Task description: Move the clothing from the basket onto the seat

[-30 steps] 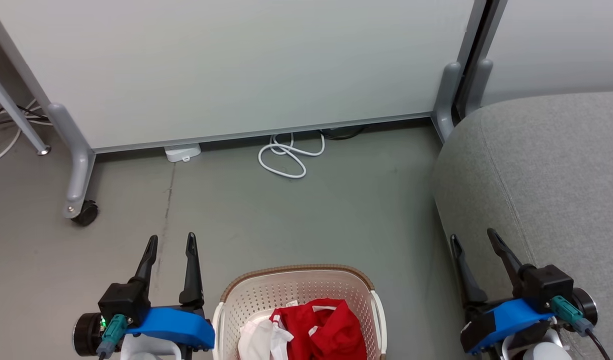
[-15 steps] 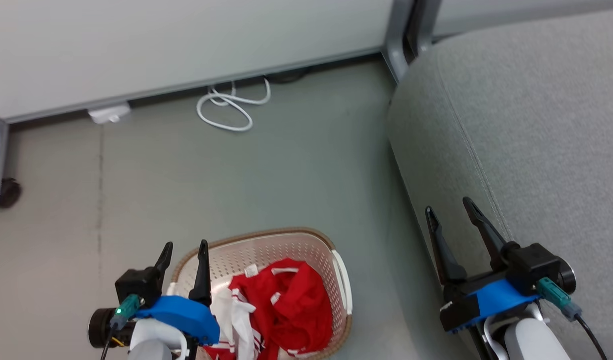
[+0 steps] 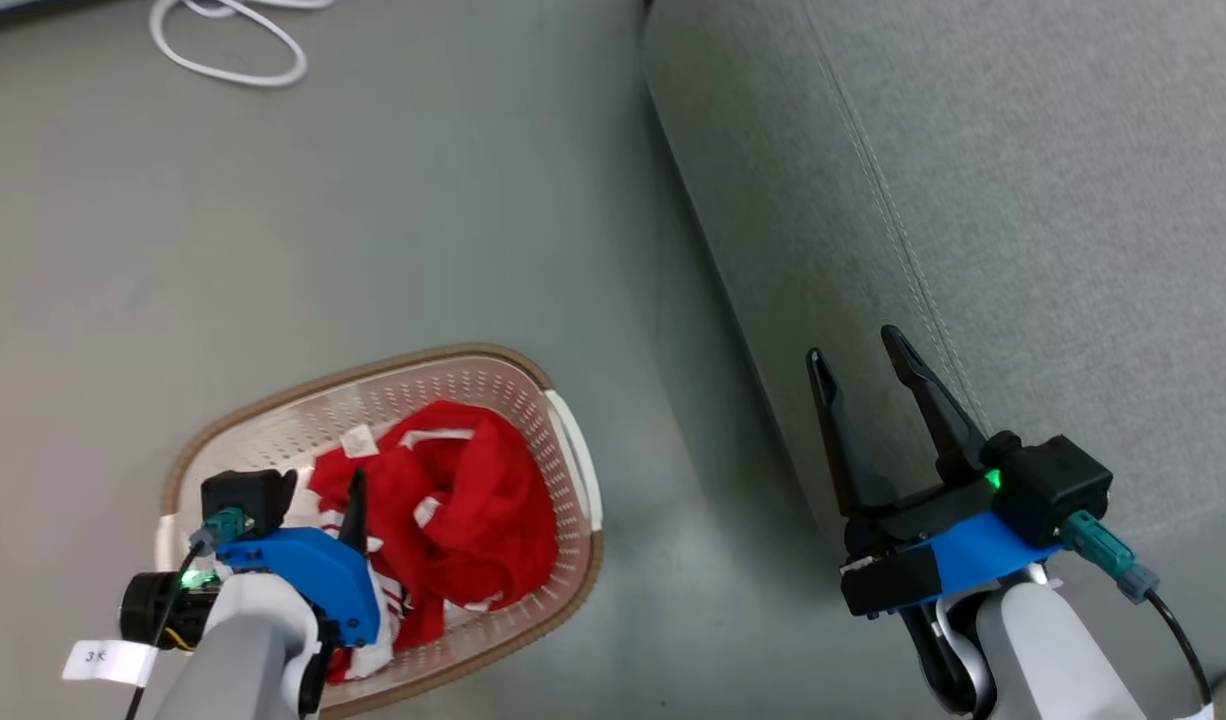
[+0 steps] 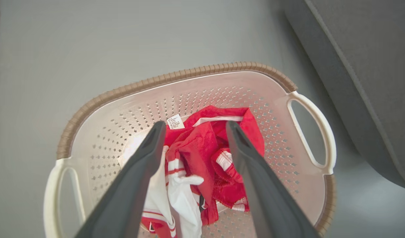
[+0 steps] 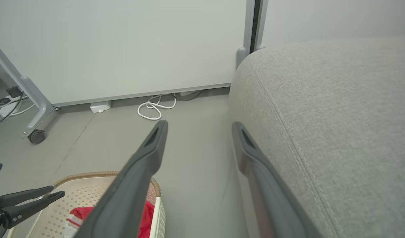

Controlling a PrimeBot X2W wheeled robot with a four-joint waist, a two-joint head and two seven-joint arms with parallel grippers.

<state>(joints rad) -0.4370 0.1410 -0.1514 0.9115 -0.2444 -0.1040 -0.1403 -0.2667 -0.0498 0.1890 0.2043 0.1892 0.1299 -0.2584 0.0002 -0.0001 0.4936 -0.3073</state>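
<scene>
Jaws on both arms stand spread wide, with nothing between them. My left gripper (image 4: pixel 195 125) hangs over the basket (image 4: pixel 176 76), fingers angled down into it. The clothing (image 4: pixel 202 148) lies straight ahead of the tips and below them, a rumpled red heap with white trim, bunched from the middle of the basket toward its near wall. In the left wrist view the heap runs along the line of the fingers, while the basket's long axis, handle to handle, crosses them. The left arm is plainly the nearer one. I judge that a straight drop and a pinch on the raised red fold would do. My right gripper (image 3: pixel 853 345) hovers well off to the right, at the rounded edge of the seat (image 3: pixel 1023 200), apart from the basket. Bare floor (image 3: pixel 373 200) separates basket and seat, and farther off lies a white cable (image 3: pixel 223 60).
</scene>
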